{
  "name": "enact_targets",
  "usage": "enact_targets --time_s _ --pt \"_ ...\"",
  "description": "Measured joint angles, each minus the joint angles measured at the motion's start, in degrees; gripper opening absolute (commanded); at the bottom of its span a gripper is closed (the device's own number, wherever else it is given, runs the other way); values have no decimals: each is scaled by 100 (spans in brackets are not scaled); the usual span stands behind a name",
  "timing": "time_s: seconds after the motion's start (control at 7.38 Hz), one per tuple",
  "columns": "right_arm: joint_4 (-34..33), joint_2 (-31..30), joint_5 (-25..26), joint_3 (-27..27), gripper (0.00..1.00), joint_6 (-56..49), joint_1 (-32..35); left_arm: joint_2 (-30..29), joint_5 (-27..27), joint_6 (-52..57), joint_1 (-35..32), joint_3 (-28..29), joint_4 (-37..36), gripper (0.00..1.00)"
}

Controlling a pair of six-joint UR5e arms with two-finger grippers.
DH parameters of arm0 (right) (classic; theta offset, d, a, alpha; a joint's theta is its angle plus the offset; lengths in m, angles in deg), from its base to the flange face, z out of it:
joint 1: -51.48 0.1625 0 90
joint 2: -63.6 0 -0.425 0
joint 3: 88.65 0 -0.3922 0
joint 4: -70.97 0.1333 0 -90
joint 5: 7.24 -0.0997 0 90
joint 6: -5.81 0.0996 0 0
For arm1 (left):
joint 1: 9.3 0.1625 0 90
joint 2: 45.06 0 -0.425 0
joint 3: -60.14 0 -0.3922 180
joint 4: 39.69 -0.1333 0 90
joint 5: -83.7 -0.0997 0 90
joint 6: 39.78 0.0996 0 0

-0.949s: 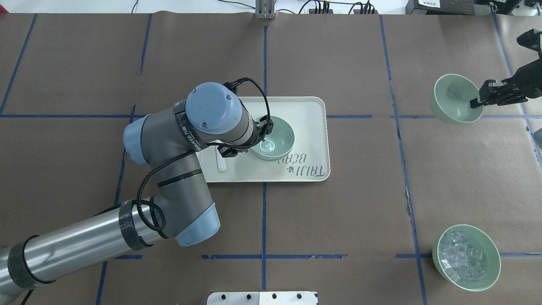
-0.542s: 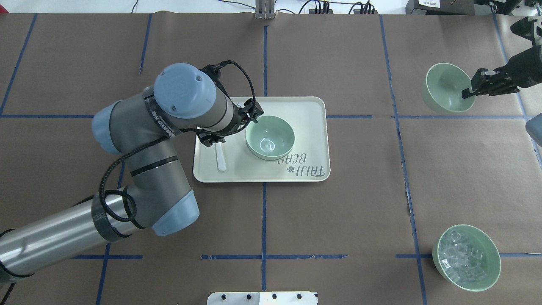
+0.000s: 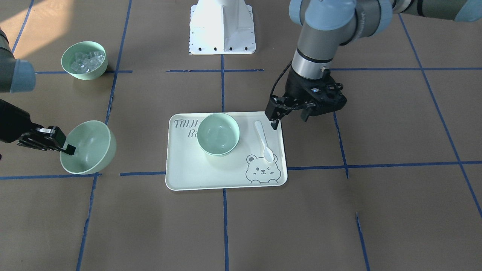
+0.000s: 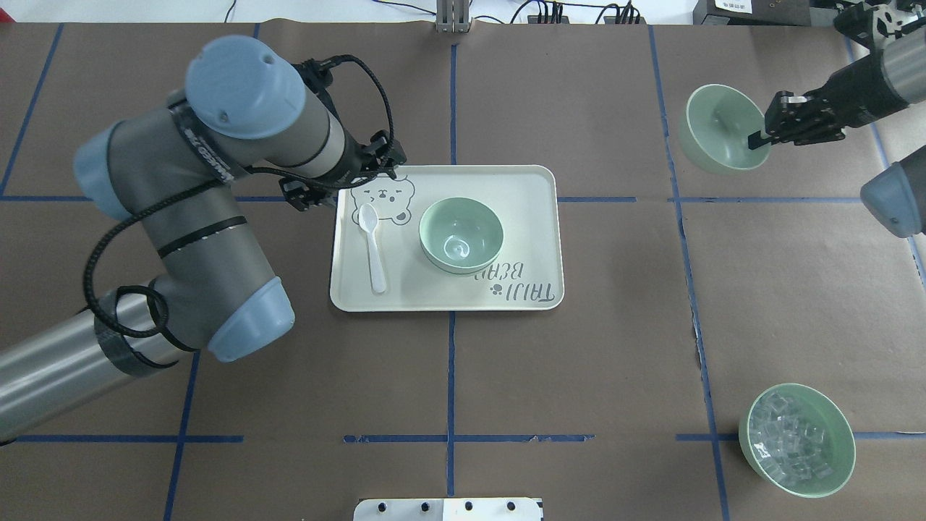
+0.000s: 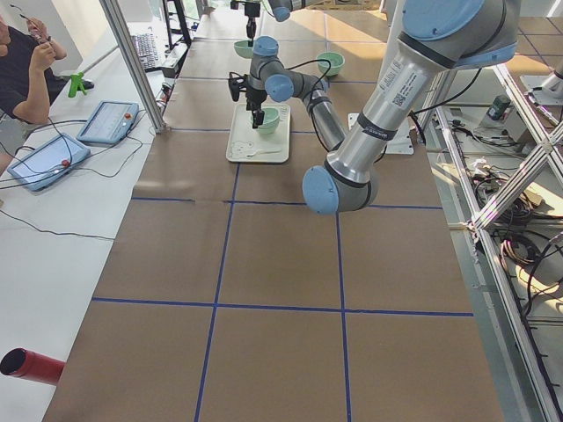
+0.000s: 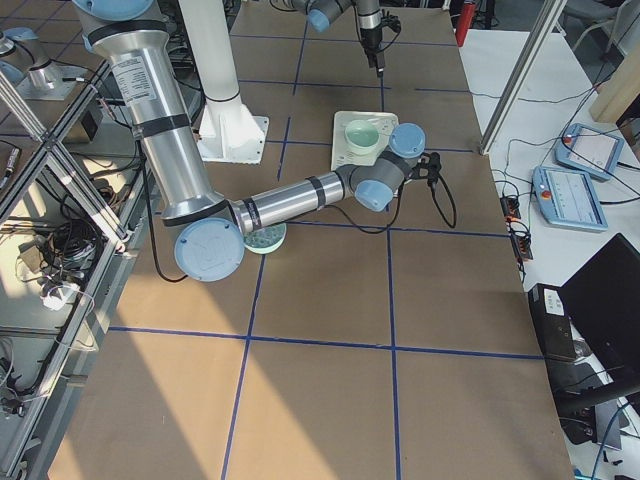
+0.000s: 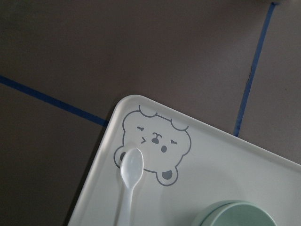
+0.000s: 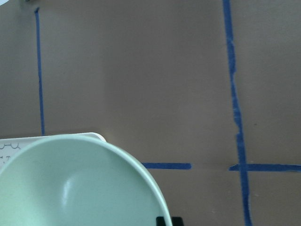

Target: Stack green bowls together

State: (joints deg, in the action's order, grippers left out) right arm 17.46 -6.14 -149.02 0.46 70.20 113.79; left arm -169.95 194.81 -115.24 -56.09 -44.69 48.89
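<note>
Brown-paper tabletop [image 4: 579, 362]. I see right hand [image 4: 758, 139] pinching rim of tilted green bowl [image 4: 712, 141], far right. On tray [image 4: 535, 217], second green bowl [image 4: 461, 235]. Only front view shows left hand [image 3: 289, 121] spread, empty.

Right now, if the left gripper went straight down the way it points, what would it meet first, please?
Likely the tray's left rim beside the spoon, or bare table just outside it; depth is unclear.

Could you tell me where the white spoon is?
In the overhead view, the white spoon lies on the tray at its left side, beside the bear print, left of the green bowl.
</note>
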Motion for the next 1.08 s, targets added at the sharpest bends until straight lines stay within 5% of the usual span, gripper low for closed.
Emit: enact_targets --time_s 0.27,0.68,1.08 --pt "-264 487 641 33 0 218 -594 370 197 1053 -611 -116 -57 100" --pt "-1679 1488 1884 245 0 249 -1606 746 421 2145 -1160 -115 -50 100" --pt "-1980 1731 2542 255 0 249 -2308 895 445 2436 -1341 -102 -22 100"
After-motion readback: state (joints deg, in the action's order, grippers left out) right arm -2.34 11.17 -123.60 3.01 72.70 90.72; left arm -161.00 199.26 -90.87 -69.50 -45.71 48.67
